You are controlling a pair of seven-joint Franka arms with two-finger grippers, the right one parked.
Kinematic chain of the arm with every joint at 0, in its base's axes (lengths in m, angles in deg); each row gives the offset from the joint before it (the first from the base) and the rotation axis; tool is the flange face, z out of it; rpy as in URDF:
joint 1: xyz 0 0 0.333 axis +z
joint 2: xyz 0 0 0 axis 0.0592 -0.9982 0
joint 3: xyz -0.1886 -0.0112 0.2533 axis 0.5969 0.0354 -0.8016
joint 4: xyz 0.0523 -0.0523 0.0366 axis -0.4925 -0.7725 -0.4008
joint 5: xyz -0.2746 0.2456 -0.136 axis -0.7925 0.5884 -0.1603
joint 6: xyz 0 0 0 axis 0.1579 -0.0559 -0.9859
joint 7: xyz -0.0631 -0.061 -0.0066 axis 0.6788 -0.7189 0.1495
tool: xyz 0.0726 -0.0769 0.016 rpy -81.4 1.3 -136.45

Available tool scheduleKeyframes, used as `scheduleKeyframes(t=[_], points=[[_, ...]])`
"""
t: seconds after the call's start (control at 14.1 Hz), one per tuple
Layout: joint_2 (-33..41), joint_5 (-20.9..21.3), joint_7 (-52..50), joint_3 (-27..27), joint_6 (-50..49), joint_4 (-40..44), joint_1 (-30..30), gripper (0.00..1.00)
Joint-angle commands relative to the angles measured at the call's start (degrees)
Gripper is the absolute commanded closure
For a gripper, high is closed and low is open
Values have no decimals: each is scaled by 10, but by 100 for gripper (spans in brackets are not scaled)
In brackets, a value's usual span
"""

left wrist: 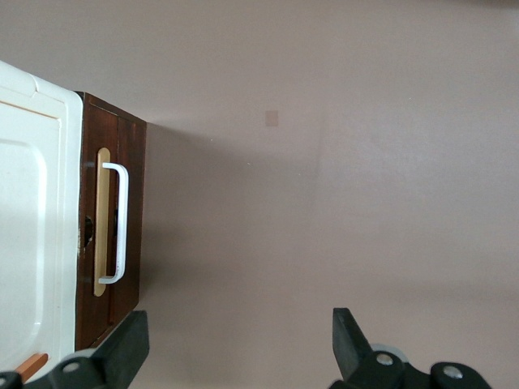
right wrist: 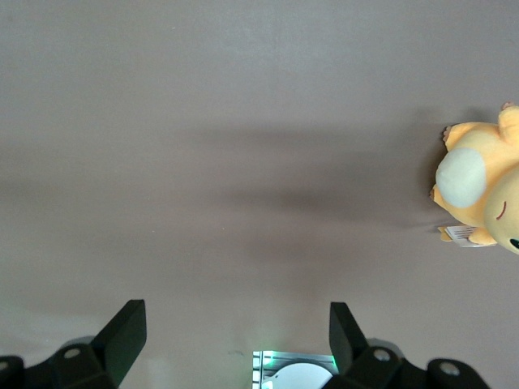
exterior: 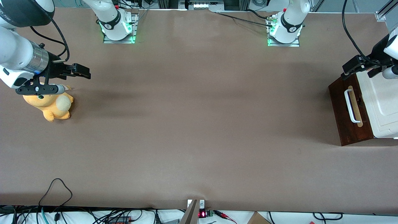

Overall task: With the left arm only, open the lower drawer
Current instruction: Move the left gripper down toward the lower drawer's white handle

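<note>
The lower drawer (exterior: 348,118) has a dark reddish-brown front with a white bar handle (exterior: 350,105) on a pale wood strip. It sits flush in the cabinet under the cream-white top (exterior: 384,102), at the working arm's end of the table. My left arm's gripper (exterior: 350,69) hangs above the cabinet corner that is farther from the front camera. In the left wrist view the gripper (left wrist: 238,340) is open with only bare table between its fingers (left wrist: 130,344). The drawer front (left wrist: 136,203) and handle (left wrist: 121,223) lie beside it, untouched.
An orange plush toy (exterior: 53,105) lies toward the parked arm's end of the table and also shows in the right wrist view (right wrist: 478,190). Two arm bases (exterior: 118,26) (exterior: 284,29) stand at the table edge farthest from the front camera. Cables (exterior: 56,193) trail over the nearest edge.
</note>
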Motion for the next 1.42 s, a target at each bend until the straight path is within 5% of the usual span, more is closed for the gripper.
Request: scheduleKeyframes(t=[0.0, 0.85, 1.21, 1.35], points=[[3, -10, 15, -1, -12, 2, 4, 0], [-40, -4, 22, 8, -28, 7, -2, 0], [-68, -4, 77, 8, 62, -15, -2, 0], [-85, 40, 73, 8, 68, -26, -6, 0]])
